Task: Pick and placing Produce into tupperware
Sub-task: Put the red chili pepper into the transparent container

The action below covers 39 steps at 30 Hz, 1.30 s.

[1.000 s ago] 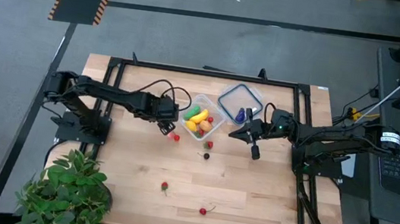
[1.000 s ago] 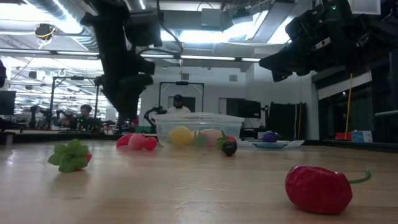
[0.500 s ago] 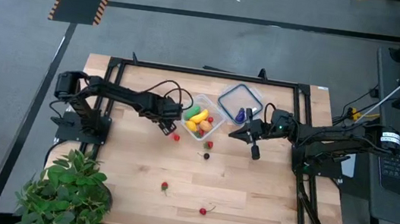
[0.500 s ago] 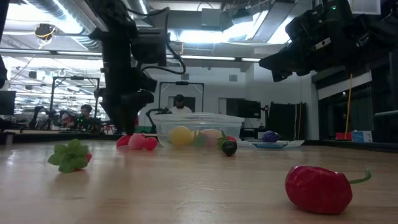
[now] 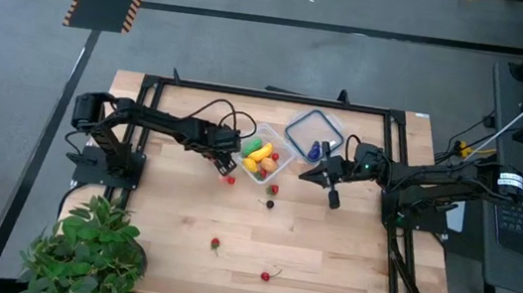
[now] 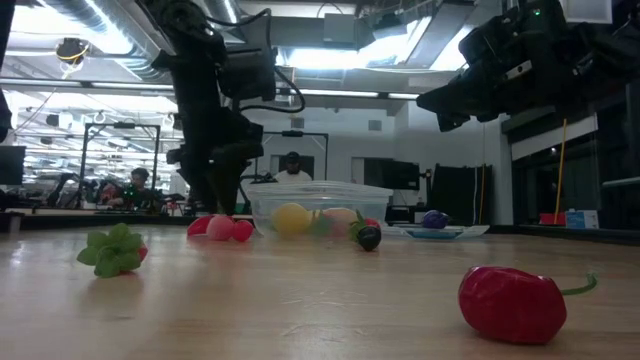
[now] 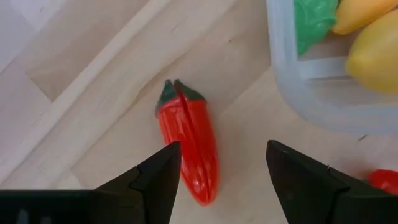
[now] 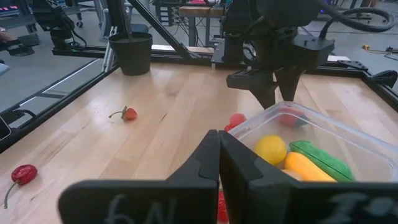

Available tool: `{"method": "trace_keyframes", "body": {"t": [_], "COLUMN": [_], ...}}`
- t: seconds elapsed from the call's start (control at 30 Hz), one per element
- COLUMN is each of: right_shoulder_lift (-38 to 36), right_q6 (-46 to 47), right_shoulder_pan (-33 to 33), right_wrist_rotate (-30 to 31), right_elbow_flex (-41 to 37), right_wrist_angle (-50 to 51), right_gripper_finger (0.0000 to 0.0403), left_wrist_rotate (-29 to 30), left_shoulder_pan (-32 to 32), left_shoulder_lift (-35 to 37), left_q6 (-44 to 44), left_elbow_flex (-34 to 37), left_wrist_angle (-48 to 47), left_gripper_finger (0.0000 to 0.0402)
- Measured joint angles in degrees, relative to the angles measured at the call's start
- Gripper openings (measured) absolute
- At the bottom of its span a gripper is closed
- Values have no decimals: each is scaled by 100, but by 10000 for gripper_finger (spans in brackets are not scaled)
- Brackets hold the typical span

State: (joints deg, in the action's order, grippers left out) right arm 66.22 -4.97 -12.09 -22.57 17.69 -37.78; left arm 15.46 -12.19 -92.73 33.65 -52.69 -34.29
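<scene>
The clear tupperware (image 5: 260, 154) stands mid-table holding yellow and green Produce (image 8: 292, 155). My left gripper (image 5: 225, 167) is open, pointing down just left of the tub. In the left wrist view a red chili pepper (image 7: 186, 149) lies on the wood between the fingers of my left gripper (image 7: 224, 180), close to one of them. My right gripper (image 5: 322, 174) hangs shut above the table right of the tub, and it also shows in its own wrist view (image 8: 219, 163). More red pieces (image 6: 222, 228) lie beside the tub.
A clear lid (image 5: 314, 131) with a blue-purple piece (image 5: 314, 151) lies right of and behind the tub. Loose Produce lies toward the near edge: a dark piece (image 5: 269, 205), a red piece (image 5: 215, 245), a red pepper (image 5: 266, 275). A potted plant (image 5: 87, 245) fills the near-left corner.
My left gripper has moved toward the table's right, closer to the tub, and come down over the red pieces beside it. The right arm has kept still.
</scene>
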Motion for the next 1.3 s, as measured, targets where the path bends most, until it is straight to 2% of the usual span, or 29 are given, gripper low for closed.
{"method": "trace_keyframes", "body": {"t": [0.2, 0.53, 0.77, 1.3], "right_shoulder_lift": [0, 0, 1, 2], "right_q6": [0, 6, 2, 11], "right_shoulder_pan": [-1, 0, 0, 0], "right_wrist_rotate": [0, -1, 0, -1], "right_elbow_flex": [0, 0, 0, 0], "right_wrist_angle": [0, 0, 0, 0], "right_gripper_finger": [5, 5, 5, 5], "left_wrist_rotate": [3, 5, 0, -22], "left_shoulder_pan": [-45, -264, -271, -271], "left_shoulder_lift": [0, 0, 0, -175], "left_q6": [10, 30, 23, 17], "left_elbow_flex": [13, 563, 621, 613], "left_wrist_angle": [66, 484, 910, 777], "left_gripper_finger": [228, 228, 228, 227]}}
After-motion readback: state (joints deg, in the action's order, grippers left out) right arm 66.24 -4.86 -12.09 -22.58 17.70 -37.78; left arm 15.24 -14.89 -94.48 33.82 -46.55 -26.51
